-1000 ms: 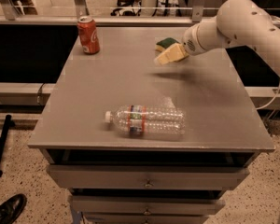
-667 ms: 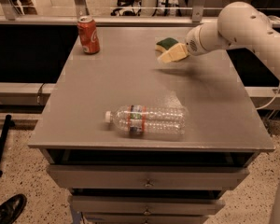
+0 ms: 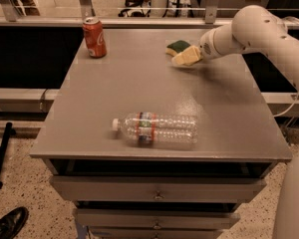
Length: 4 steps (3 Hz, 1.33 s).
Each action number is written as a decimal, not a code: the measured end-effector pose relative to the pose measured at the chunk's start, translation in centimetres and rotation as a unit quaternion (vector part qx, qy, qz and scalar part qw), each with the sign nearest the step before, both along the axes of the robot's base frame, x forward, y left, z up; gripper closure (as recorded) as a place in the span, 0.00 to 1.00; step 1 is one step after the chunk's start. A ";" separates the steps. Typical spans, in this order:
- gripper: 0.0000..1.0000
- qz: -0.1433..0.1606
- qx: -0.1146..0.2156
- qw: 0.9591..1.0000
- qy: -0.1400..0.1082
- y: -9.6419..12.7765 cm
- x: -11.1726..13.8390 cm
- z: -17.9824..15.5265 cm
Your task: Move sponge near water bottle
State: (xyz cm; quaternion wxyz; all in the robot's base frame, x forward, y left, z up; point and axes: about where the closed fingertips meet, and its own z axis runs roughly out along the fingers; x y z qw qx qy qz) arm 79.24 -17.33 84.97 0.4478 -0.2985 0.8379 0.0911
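Where sponge (image 3: 177,46) lies, gripper (image 3: 187,58) just beside it, w/ clench state unclear.

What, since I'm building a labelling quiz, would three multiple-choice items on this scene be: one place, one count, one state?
1. Where is the sponge?
A) at the front edge
B) toward the table's far right, at the gripper
C) in a drawer

2. How many soda cans stand on the table?
A) one
B) two
C) none

3. How is the water bottle placed?
A) upright
B) lying on its side
C) lifted off the table

Key:
1 B: its green top shows right at the gripper, near the far right.
2 A: a single red can stands at the far left corner.
3 B: it lies along the tabletop, cap pointing left.
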 end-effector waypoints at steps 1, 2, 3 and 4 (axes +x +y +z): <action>0.42 -0.002 0.006 1.000 0.007 -0.3 0.2 -0.4; 0.65 0.000 0.011 1.000 0.007 -0.4 0.1 -0.3; 0.88 0.016 0.009 1.000 -0.004 0.0 -0.7 1.1; 1.00 0.048 -0.002 0.999 -0.017 0.4 -2.9 3.4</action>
